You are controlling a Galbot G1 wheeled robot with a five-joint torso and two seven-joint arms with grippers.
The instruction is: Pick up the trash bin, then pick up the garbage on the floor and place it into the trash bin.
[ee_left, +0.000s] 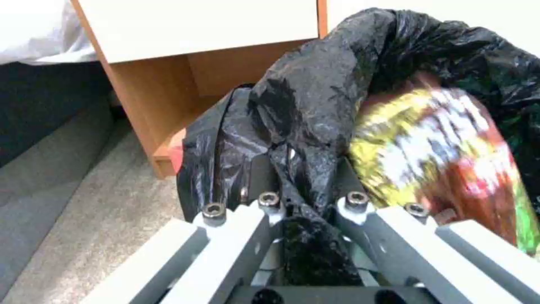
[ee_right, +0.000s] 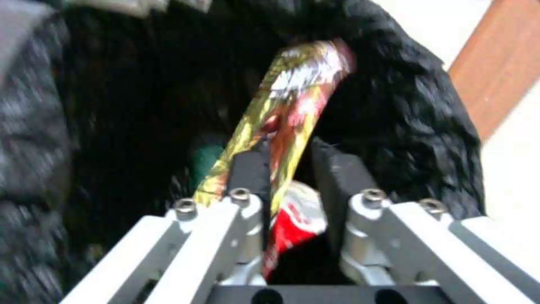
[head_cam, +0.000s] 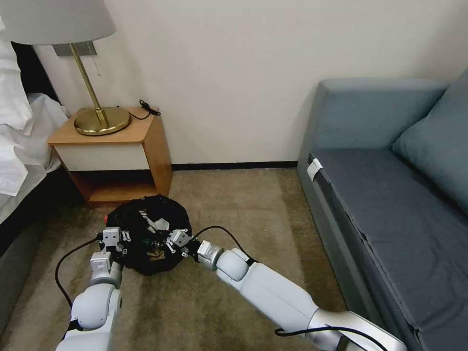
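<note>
1 round black-bagged trash bin (head_cam: 148, 234): left gripper (ee_left: 306, 198) pinches its bag rim. Right gripper (ee_right: 292, 169), slightly parted, releases 1 flat yellow-red foil wrapper (ee_right: 287, 105) inside.

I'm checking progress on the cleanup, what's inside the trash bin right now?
Inside the trash bin, a colourful snack wrapper is coming free of the right gripper's fingers, something green beside it. The black liner hides whatever lies deeper. The left gripper pinches the rim.

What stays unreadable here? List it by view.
- Head view: the contents of the round black-bagged trash bin, too small and dark.
- Right wrist view: the print on the shiny yellow-and-red snack wrapper, blurred.
- Left wrist view: the bin's rim, covered by bag folds between the left gripper fingers.
</note>
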